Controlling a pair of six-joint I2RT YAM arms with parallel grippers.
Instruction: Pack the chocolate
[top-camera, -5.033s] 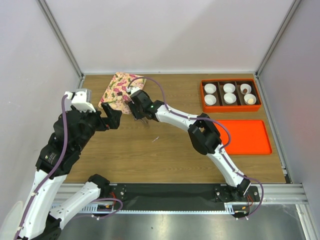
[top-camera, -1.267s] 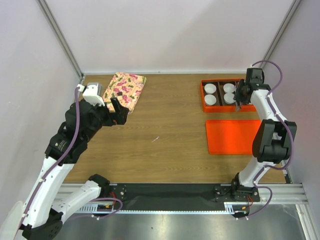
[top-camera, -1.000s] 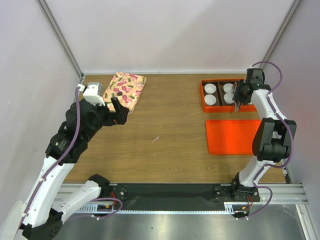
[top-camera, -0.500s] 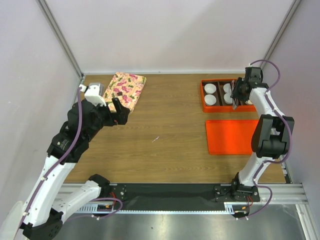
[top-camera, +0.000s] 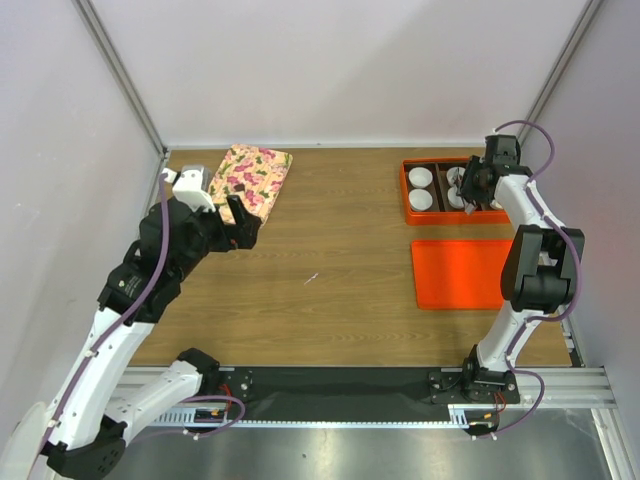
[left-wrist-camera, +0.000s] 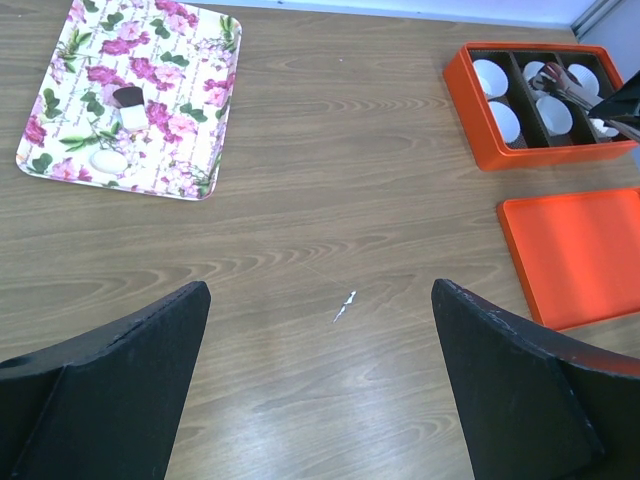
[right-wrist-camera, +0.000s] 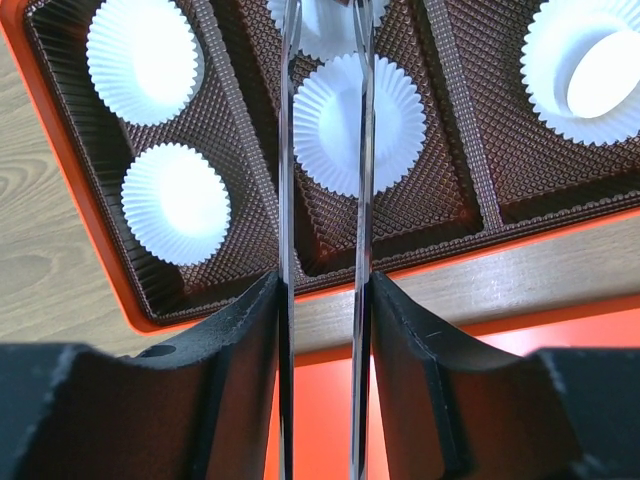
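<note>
Right fingers (right-wrist-camera: 240, 340): moved from flowered tray (left-wrist-camera: 190, 120) to orange box (left-wrist-camera: 560, 157), slightly apart over paper cup (right-wrist-camera: 400, 120), metal tongs between; left fingers (left-wrist-camera: 100, 400) wide apart; two chocolates await packing.

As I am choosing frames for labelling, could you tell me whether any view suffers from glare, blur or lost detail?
Top external: evenly lit, soft shadows. Left wrist: the table is sharp, but the left gripper shows its jaws as near-black shapes without detail. Right wrist: the paper cups are blown out to white at their centres, while the brown liner stays crisp.
</note>
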